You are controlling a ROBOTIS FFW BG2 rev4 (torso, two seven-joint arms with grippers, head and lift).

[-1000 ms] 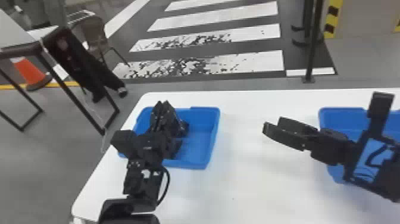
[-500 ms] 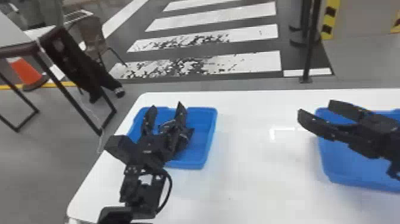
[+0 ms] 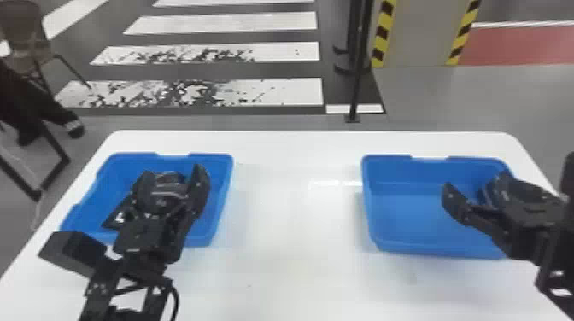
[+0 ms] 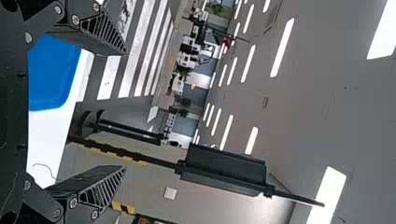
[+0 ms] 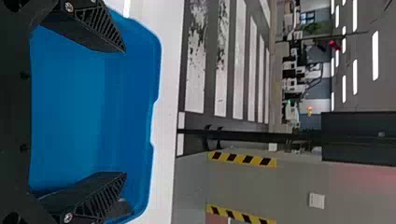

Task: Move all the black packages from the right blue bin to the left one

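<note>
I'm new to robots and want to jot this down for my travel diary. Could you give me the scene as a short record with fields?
Table: white
Left blue bin: contents unclear behind the left claw
Right blue bin: dark object inside, partly hidden by a finger
Left claw: open, over the left blue bin
Right claw: open, over the right blue bin
Floor beyond: white stripes

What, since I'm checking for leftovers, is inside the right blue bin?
In the bin, a dark object, perhaps a package, sits partly behind one finger of the right end effector; the rest is hidden.
</note>
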